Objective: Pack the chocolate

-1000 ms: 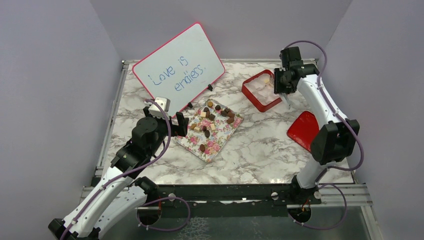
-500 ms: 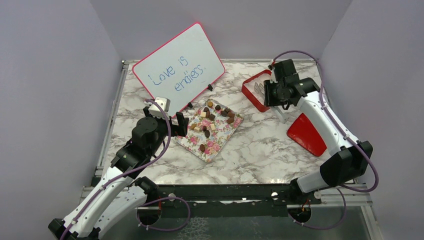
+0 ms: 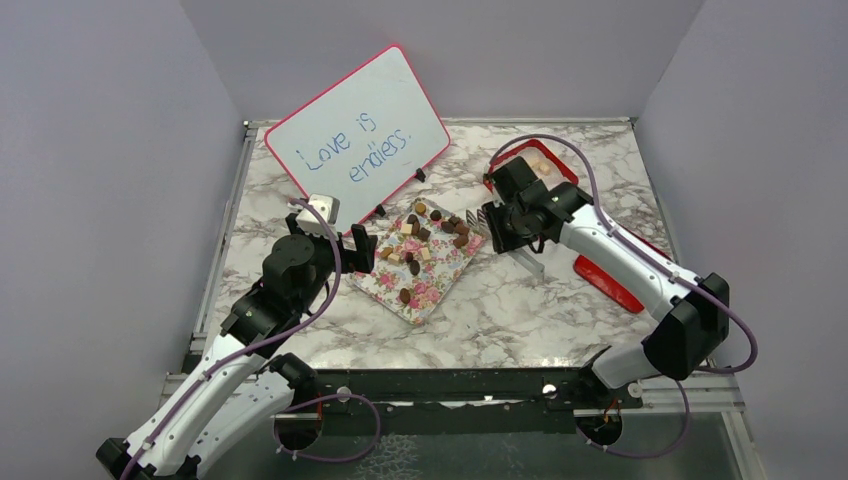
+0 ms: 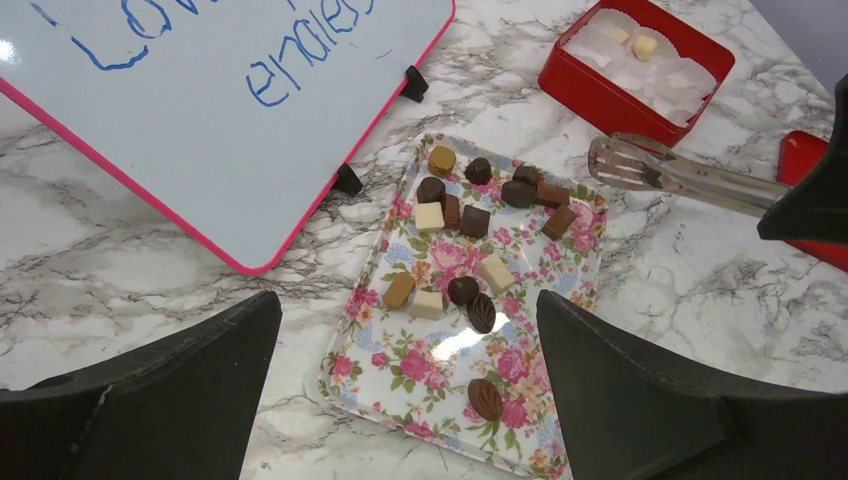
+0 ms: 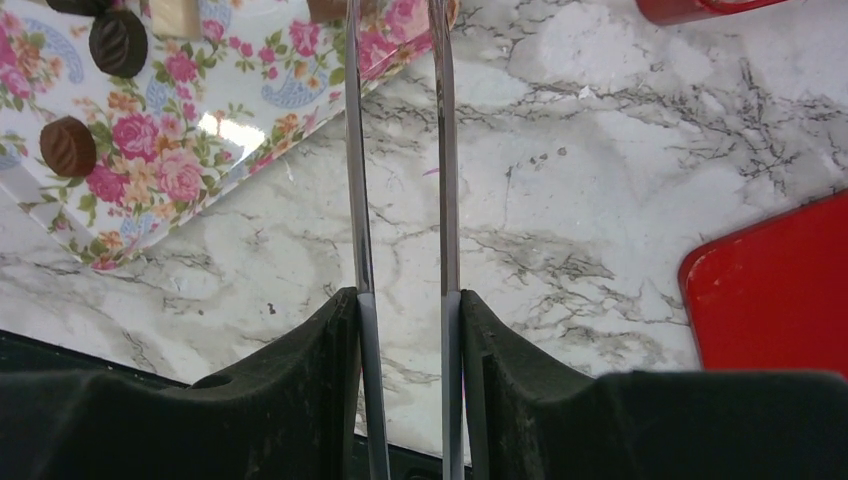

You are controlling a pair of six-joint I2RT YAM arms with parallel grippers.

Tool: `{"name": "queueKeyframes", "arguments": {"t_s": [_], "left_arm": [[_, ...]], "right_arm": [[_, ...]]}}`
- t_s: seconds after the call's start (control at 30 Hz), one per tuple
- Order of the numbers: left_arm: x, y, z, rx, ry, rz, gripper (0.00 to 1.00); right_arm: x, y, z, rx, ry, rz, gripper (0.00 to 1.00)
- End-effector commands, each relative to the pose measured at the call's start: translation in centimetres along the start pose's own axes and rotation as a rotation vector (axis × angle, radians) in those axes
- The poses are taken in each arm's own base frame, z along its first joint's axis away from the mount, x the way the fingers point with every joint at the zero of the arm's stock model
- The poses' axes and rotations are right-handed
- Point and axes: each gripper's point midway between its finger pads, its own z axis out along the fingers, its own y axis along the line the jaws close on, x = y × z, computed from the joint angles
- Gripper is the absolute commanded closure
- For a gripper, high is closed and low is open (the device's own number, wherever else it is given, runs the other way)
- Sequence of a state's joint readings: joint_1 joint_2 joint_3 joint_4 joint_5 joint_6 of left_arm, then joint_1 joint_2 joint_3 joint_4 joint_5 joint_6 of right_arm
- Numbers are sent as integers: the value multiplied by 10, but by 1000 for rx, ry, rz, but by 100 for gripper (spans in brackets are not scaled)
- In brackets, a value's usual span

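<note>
The chocolate (image 3: pixel 425 235) lies scattered as small dark, brown and cream pieces on a floral tray (image 3: pixel 420 295). The left wrist view shows these pieces (image 4: pixel 463 290) and a bare part of the tray (image 4: pixel 420 370). My left gripper (image 4: pixel 410 310) hangs open beside the tray's left edge, holding nothing. My right gripper (image 5: pixel 400 300) is shut on metal tongs (image 5: pixel 355 150). The tongs' tips (image 4: pixel 620 160) reach the tray's right edge with nothing between them. A red box (image 4: pixel 585 85) lined with white paper holds two cream pieces (image 4: pixel 645 45).
A whiteboard (image 3: pixel 355 135) with blue writing leans behind the tray at the back left. The red lid (image 3: pixel 605 275) lies flat beneath my right arm, also seen in the right wrist view as a red lid (image 5: pixel 770 290). Grey walls enclose the marble table.
My right arm has swung left from over the red box to the tray's right edge, carrying the tongs. The left arm has not moved.
</note>
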State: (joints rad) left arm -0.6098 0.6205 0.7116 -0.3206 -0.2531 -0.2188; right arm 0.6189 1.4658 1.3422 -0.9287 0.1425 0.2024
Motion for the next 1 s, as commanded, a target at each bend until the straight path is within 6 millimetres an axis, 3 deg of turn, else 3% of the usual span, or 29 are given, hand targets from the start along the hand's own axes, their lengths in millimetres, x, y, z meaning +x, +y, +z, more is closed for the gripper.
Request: {"name": "queueKeyframes", "arguments": {"t_s": [0.0,0.33,0.73,0.97], "left_arm": [[-1,4,0,-17,-10,6,1],[-3,5,-1,-24,-18,6,1],[-3,4,-1,-18,-16,3,1],[-3,3,-1,-13,-16,1,1]], "right_arm": [[4,8,2,29,-9,-22,58],[7,29,19,47,34,-95,56],[20,41,30,53,87,-153,53],[17,49,36,55,94,-177,51]]}}
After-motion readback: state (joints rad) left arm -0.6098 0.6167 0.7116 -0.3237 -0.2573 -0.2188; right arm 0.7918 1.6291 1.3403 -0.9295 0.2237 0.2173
